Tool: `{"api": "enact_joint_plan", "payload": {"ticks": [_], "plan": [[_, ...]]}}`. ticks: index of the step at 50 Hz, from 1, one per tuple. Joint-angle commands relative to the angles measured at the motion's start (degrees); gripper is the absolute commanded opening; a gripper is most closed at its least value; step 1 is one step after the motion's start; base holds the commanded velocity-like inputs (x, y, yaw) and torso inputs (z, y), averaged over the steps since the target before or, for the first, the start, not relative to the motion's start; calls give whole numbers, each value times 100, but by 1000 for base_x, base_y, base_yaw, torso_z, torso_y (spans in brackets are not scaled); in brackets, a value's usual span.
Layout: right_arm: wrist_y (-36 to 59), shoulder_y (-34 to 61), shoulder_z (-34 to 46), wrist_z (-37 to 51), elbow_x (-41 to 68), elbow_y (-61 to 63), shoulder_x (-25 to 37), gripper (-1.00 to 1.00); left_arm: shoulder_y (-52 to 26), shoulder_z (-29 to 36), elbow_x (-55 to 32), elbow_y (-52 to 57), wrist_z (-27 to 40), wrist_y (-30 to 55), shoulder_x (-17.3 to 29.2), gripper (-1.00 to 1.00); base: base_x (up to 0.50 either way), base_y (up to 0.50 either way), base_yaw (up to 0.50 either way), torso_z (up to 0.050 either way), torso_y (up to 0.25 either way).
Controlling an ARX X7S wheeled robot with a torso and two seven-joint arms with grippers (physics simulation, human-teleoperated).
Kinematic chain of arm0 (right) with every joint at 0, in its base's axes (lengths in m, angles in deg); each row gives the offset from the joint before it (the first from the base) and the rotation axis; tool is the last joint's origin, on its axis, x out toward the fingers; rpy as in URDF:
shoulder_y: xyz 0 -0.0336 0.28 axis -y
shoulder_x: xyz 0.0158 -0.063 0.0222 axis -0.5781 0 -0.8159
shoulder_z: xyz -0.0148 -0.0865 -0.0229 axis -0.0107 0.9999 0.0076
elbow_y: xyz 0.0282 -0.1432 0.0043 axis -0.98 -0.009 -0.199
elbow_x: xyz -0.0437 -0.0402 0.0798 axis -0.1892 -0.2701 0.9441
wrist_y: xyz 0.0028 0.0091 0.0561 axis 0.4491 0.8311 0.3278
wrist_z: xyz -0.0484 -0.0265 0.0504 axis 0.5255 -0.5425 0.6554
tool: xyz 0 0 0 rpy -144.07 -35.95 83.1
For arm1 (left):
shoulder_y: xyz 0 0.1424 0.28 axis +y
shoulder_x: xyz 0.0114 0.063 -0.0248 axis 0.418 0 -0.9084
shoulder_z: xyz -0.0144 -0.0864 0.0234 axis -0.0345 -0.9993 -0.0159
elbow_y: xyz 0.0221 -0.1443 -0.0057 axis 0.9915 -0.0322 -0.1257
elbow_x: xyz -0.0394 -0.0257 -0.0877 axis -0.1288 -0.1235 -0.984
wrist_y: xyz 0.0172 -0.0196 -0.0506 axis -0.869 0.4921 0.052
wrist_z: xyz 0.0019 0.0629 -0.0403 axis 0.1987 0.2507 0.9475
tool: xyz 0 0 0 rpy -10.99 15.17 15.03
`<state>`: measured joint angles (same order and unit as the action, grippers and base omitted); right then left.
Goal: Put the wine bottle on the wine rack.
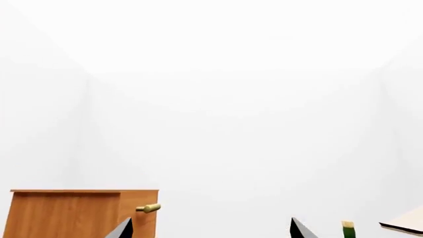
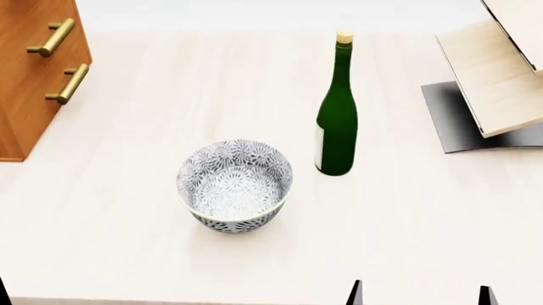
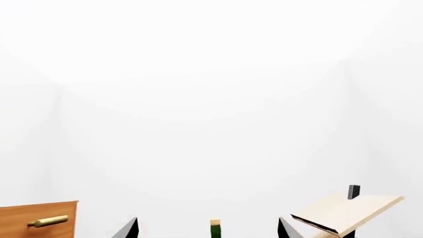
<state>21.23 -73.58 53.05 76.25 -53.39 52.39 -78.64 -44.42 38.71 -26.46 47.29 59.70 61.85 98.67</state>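
Observation:
The wine bottle (image 2: 337, 121) stands upright at mid-table, dark green with a tan cork. The wine rack (image 2: 496, 76), slanted light wood boards on a grey base, sits at the far right. My right gripper (image 2: 420, 297) is open at the near edge, well short of the bottle. In the right wrist view the bottle's cork (image 3: 215, 228) shows far off between the spread tips of the right gripper (image 3: 206, 230), with the rack (image 3: 347, 210) beside it. My left gripper (image 1: 211, 230) is open and empty; the bottle top (image 1: 348, 229) lies outside its fingers.
A patterned blue-and-white bowl (image 2: 235, 184) sits near the front, left of the bottle. A brown drawer cabinet (image 2: 34, 70) with brass handles stands at the far left. The pale wooden table (image 2: 407, 216) ends at a white wall behind.

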Motion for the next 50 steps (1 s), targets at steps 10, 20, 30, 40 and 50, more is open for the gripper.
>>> {"api": "enact_joint_plan", "payload": {"ticks": [10,20,30,40,50], "plan": [[55,12,47,111,41,23,91,100,11,79,24,11,85,-41,90,100,50,0,0,0,0],[45,17,82,154,39,-24,121,100,12,112,28,-34,125,-79,131,100,51,0,0,0,0],[56,24,106,196,52,-30,161,100,6,142,33,-17,166,-59,163,100,74,0,0,0,0],[26,27,131,240,60,-49,187,100,-19,171,40,-42,203,-37,197,100,106,0,0,0,0],[16,30,158,278,46,-55,220,100,-21,188,37,-48,246,-47,230,100,106,0,0,0,0]]}}
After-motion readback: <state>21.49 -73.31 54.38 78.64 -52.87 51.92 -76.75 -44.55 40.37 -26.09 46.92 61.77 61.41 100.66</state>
